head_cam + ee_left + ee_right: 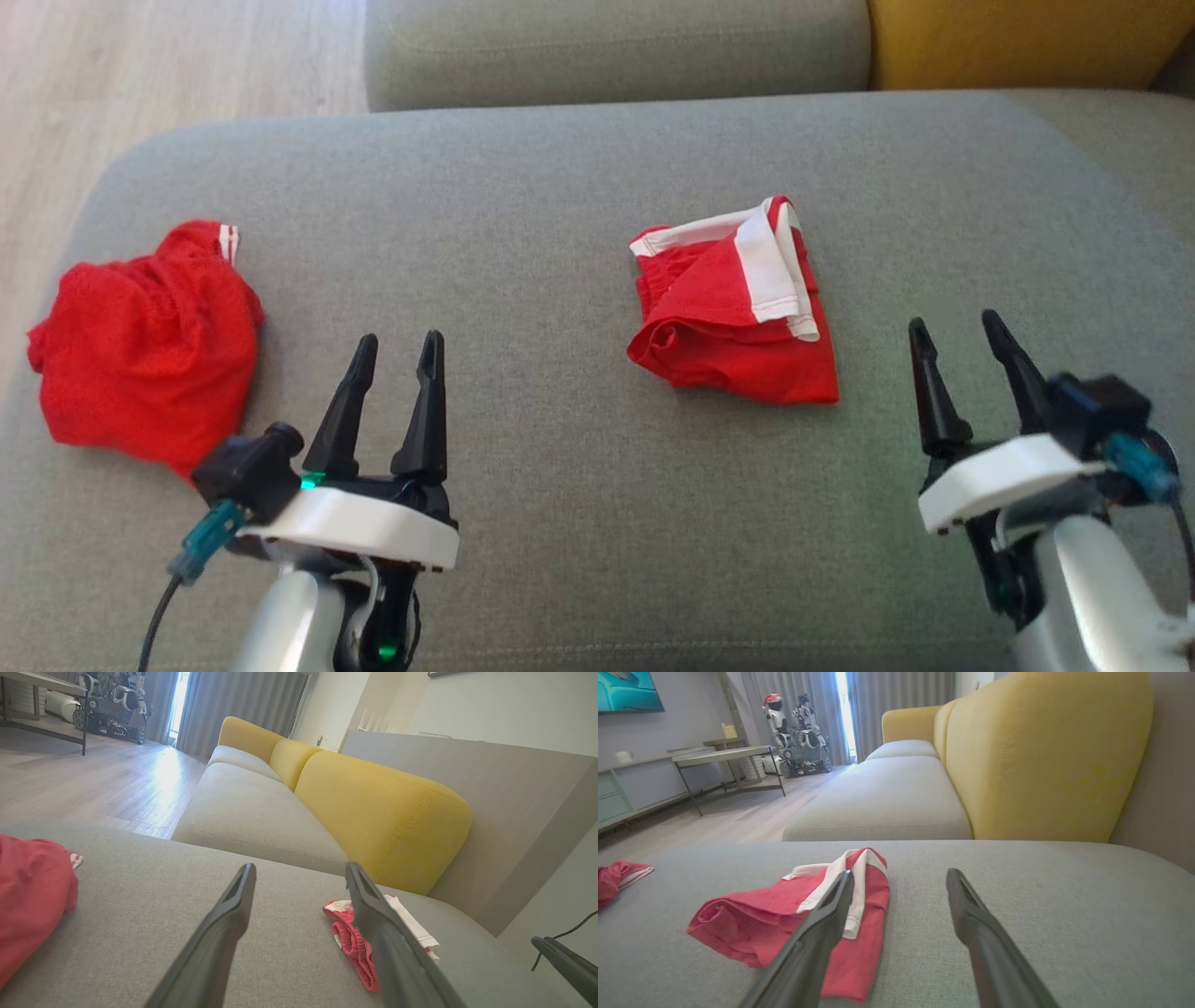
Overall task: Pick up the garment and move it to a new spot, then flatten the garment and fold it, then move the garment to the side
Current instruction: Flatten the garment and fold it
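Lying between left pincer (400, 339) and right pincer (954, 320), folded red garment (738, 317), both spread wide, empty

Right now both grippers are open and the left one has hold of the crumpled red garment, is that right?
No: both are open, but the left gripper holds nothing. The head view shows the crumpled red garment lying beside it, clear of its fingers.

No text, label, brand, number or sign can be read anywhere in these views; nothing printed is legible on anything.
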Robot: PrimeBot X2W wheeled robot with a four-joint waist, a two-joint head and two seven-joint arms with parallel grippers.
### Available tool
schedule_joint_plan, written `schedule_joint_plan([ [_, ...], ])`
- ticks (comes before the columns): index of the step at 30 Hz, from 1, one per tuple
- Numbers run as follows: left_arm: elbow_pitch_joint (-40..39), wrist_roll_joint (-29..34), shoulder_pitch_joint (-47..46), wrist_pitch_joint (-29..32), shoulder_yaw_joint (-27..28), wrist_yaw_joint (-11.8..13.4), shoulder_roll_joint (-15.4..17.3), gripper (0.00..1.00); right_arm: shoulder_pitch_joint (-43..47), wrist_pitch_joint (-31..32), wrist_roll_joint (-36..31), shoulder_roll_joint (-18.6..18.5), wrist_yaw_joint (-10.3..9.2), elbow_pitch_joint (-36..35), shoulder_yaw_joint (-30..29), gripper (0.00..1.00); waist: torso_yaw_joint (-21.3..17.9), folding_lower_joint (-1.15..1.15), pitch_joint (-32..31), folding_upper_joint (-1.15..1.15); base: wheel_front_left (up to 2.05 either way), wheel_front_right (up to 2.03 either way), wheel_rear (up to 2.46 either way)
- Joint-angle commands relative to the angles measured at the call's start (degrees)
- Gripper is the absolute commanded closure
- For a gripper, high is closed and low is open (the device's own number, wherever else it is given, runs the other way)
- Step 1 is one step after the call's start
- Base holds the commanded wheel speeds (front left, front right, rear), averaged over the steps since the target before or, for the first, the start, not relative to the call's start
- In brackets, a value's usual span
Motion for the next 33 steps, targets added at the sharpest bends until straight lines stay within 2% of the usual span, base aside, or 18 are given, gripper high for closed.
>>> schedule_joint_plan([
  [1,-2.3,0.3,-2.5,-0.7,1.9,0.2,0.1,0.0,-0.7,-1.3,-1.3,0.7,-0.04,-2.8,0.1,0.0,-0.3,0.0,0.6,0.0,0.0,0.0,0.0],
  [7,-1.9,0.1,-2.3,-0.7,1.3,-0.5,0.1,0.0,2.2,-4.5,-4.7,3.6,-0.04,-4.1,-3.6,0.0,-0.8,0.0,1.9,0.0,0.0,0.0,0.0],
  [15,-1.5,0.2,-3.0,-0.7,0.8,-1.0,0.1,0.0,0.4,-5.4,-4.9,4.4,-0.04,-2.2,-4.8,0.0,-0.2,0.0,3.3,0.0,0.0,0.0,0.0],
  [16,-1.5,0.2,-3.1,-0.7,0.7,-1.0,0.1,0.0,-0.1,-5.3,-4.6,4.5,-0.04,-1.6,-4.9,0.08,0.0,0.0,3.6,0.0,0.0,0.0,0.0],
  [17,-1.4,0.3,-3.3,-0.7,0.6,-1.1,0.1,0.0,-0.7,-5.2,-4.6,4.5,-0.04,-0.9,-4.9,0.79,0.3,0.0,4.0,0.0,0.0,0.0,0.0],
  [18,-1.4,0.3,-3.4,-0.7,0.5,-1.2,0.1,0.0,-1.4,-5.2,-4.8,4.5,-0.04,-0.2,-4.7,1.0,0.5,0.0,4.5,0.0,0.0,0.0,0.0],
  [24,-1.0,0.5,-4.3,-0.7,0.1,-1.7,0.1,0.0,-5.8,-5.3,-5.9,4.6,-0.04,4.8,-4.2,1.0,2.2,0.0,7.2,0.0,0.0,0.0,0.0],
  [33,-0.6,0.4,-6.4,-0.7,-0.3,-2.4,0.1,0.0,-13.3,-5.7,-9.4,4.4,-0.04,16.8,-3.3,1.0,5.6,0.0,11.2,0.0,0.0,0.0,0.0],
])
